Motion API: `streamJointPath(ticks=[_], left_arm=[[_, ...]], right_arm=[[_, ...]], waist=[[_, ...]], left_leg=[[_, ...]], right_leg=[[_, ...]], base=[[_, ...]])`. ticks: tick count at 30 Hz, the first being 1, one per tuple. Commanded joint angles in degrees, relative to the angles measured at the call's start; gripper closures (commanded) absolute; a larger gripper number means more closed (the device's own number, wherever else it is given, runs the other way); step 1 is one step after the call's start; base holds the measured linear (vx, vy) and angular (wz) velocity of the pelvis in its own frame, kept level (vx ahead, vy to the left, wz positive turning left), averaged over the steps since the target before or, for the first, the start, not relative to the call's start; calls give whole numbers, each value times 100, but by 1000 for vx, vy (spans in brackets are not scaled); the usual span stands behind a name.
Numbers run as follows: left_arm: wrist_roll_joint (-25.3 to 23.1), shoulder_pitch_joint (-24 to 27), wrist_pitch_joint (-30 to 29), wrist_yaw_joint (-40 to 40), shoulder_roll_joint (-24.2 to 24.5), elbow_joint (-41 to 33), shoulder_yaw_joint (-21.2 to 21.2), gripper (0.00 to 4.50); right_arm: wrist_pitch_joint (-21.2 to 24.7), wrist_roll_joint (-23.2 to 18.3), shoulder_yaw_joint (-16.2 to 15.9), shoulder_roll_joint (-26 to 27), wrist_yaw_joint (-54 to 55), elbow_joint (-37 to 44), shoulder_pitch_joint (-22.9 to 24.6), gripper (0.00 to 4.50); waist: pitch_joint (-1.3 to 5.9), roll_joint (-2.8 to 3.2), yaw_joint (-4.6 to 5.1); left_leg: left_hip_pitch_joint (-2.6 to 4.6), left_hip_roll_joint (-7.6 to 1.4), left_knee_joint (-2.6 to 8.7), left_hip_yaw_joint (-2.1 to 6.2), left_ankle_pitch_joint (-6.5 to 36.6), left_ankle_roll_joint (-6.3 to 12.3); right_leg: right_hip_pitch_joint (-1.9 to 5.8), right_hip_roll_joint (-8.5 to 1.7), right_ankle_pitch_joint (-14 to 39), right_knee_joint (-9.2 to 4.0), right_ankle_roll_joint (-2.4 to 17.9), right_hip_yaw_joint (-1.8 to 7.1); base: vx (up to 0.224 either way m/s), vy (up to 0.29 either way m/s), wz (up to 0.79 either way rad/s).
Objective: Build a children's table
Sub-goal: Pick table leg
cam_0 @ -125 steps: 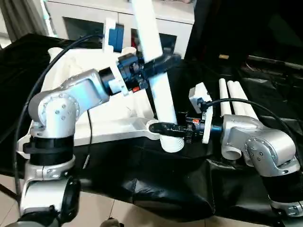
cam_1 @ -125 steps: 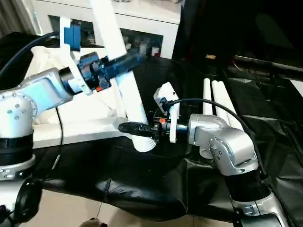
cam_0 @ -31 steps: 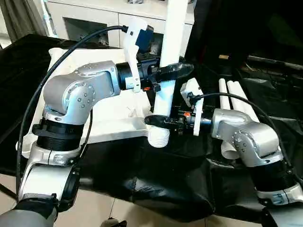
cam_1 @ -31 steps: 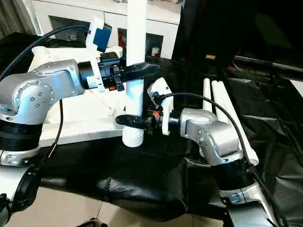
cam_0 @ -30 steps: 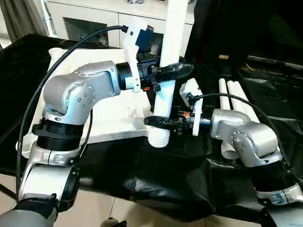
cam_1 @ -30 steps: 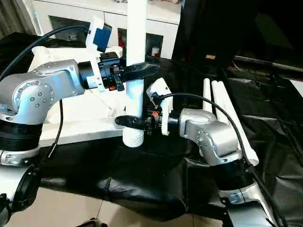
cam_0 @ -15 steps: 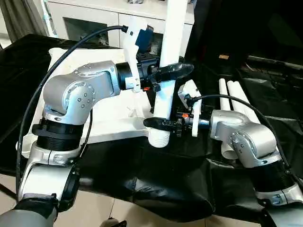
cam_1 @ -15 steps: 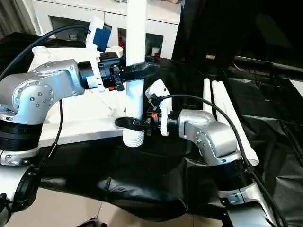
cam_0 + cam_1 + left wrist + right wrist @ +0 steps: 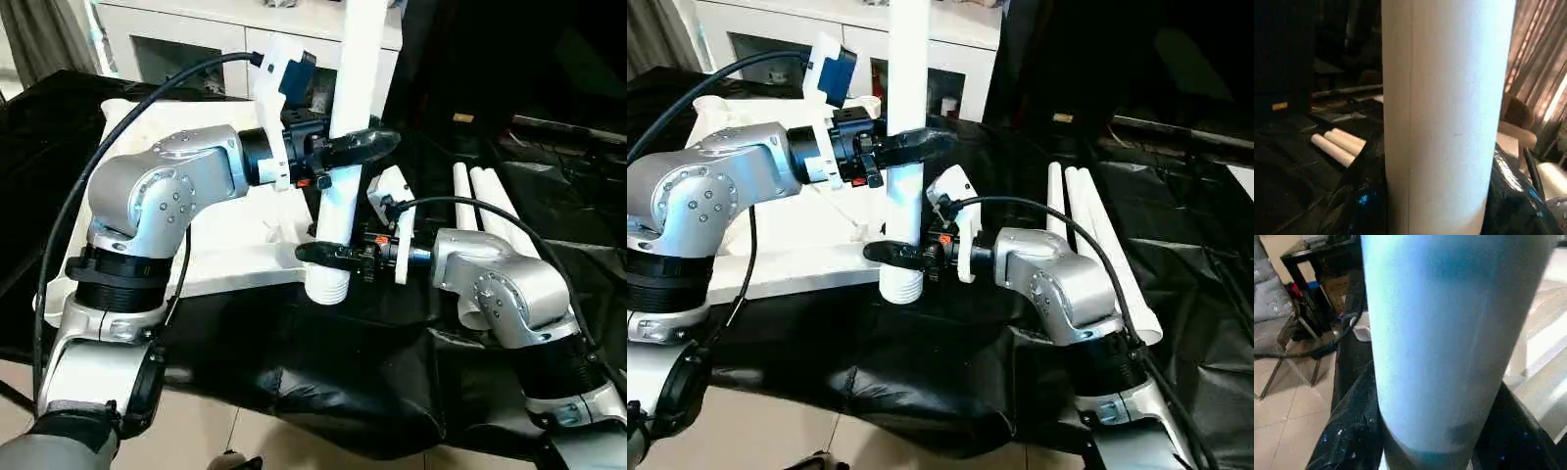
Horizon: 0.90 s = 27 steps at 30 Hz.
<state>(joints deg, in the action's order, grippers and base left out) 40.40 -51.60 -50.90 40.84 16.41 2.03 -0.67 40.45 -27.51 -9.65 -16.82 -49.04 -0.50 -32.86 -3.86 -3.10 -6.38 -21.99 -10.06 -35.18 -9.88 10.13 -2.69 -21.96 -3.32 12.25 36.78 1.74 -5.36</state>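
A white tapered table leg (image 9: 355, 59) stands upright over the near corner of the white tabletop (image 9: 220, 235), which lies on the black-draped surface. The leg's ribbed lower end (image 9: 326, 286) sits at that corner. My left gripper (image 9: 355, 147) is shut on the leg at mid height. My right gripper (image 9: 328, 255) is shut on the same leg just above the ribbed end. In the left wrist view the leg (image 9: 1444, 117) stands between black fingers (image 9: 1364, 205). In the right wrist view the leg (image 9: 1449, 333) is flanked by black fingers (image 9: 1347, 440).
Spare white legs (image 9: 482, 201) lie side by side on the black cloth to the right, behind my right forearm. A white cabinet with glass doors (image 9: 186, 44) stands at the back. The cloth hangs over the near edge above a tiled floor (image 9: 255, 441).
Four seconds ago the leg leaned left; now it stands upright. Over the last second my right gripper stayed shut on its lower part and shifted slightly left. The left grip is unchanged.
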Motion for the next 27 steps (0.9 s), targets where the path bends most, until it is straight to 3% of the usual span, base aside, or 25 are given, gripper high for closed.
streamJointPath(ticks=[1, 2, 3, 4, 6, 8, 9, 13, 16, 17, 19, 23, 24, 25, 27], left_arm=[[364, -37, 1, 29, -139, -227, -189, 200], [434, -22, -3, 7, -193, -235, -243, 181], [434, -22, -3, 7, -193, -235, -243, 168], [564, 44, 269, -134, -457, -219, -468, 168], [643, 103, 537, -96, -613, -193, -587, 158], [735, 148, 705, -74, -767, -153, -713, 158], [845, 170, 737, -11, -837, -156, -781, 158], [1768, 91, 739, -344, -1391, 12, -1520, 158], [2456, 20, 1136, -819, -1833, 158, -2159, 158], [2619, 42, 1240, -870, -1889, 130, -2279, 158], [2692, 86, 1332, -889, -1883, 56, -2345, 158], [2073, 189, 1334, -1048, -1585, -75, -2235, 158], [931, 333, 1560, -1251, -1125, -16, -1672, 158], [-654, 586, 2053, -1457, -449, 82, -782, 158], [-1838, 878, 2647, -1486, 148, 177, -14, 158]], right_arm=[[-14, -26, 151, -11, 139, -24, 88, 264], [-29, -43, 182, 14, 163, -19, 93, 264], [-29, -43, 182, 14, 163, -19, 93, 264], [-88, -123, 330, 144, 269, -29, 92, 264], [-125, -205, 440, 249, 320, -40, 87, 264], [-170, -272, 532, 345, 378, -64, 75, 264], [-193, -286, 550, 374, 393, -73, 75, 264], [-355, -362, 724, 589, 577, -137, 74, 264], [-534, -374, 987, 827, 932, -284, 37, 265], [-598, -354, 1053, 877, 1054, -343, 20, 265], [-670, -303, 1107, 909, 1194, -420, -5, 265], [-839, 2, 1069, 845, 1416, -569, -43, 265], [-1042, 292, 1041, 792, 1645, -773, -80, 265], [-1305, 582, 1024, 733, 1844, -1059, -124, 265], [-1693, 842, 955, 668, 1909, -1276, -119, 265]], waist=[[457, 145, 9], [456, 171, 0], [459, 160, 5], [454, 195, 5], [463, 157, -7], [456, 163, -10], [465, 195, -19], [460, 226, -27], [454, 247, -27], [452, 221, -24], [459, 244, -25], [453, 283, 14], [452, 290, 10], [438, 269, 28], [426, 291, 12]], left_leg=[[127, -378, 398, 143, 677, -261], [125, -371, 399, 150, 690, -258], [125, -368, 398, 145, 708, -256], [114, -367, 401, 151, 746, -256], [114, -361, 391, 142, 757, -201], [102, -363, 397, 142, 704, -157], [110, -368, 390, 146, 714, -161], [94, -350, 378, 138, 760, -158], [83, -353, 379, 145, 841, -139], [76, -349, 381, 142, 867, -129], [88, -345, 387, 146, 795, -101], [110, -357, 418, 157, 794, -182], [118, -364, 425, 167, 796, -187], [129, -375, 462, 185, 900, -234], [149, -388, 488, 218, 1082, -327]], right_leg=[[331, -590, 10, -389, 1237, 403], [332, -584, -27, -378, 1248, 398], [336, -583, -32, -388, 1243, 400], [344, -587, -42, -390, 1251, 403], [355, -605, -15, -410, 1284, 402], [354, -596, 35, -414, 1249, 404], [348, -602, 31, -413, 1238, 398], [355, -601, 60, -408, 1385, 392], [352, -600, 143, -430, 1386, 392], [359, -607, 222, -452, 1387, 388], [355, -577, 275, -442, 1229, 389], [331, -545, 310, -442, 989, 391], [326, -551, 343, -465, 914, 393], [305, -536, 572, -467, 682, 396], [274, -574, 1093, -520, 227, 415]], base=[[0, 0, 0], [0, 0, 0], [0, 0, 0], [0, 0, 0], [0, 0, 0], [0, 0, 0], [0, 0, 0], [0, 0, 0], [0, 0, 0], [0, 0, 0], [0, 0, 0], [0, 0, 0], [0, 0, 0], [0, 0, 0], [0, 0, 0]])
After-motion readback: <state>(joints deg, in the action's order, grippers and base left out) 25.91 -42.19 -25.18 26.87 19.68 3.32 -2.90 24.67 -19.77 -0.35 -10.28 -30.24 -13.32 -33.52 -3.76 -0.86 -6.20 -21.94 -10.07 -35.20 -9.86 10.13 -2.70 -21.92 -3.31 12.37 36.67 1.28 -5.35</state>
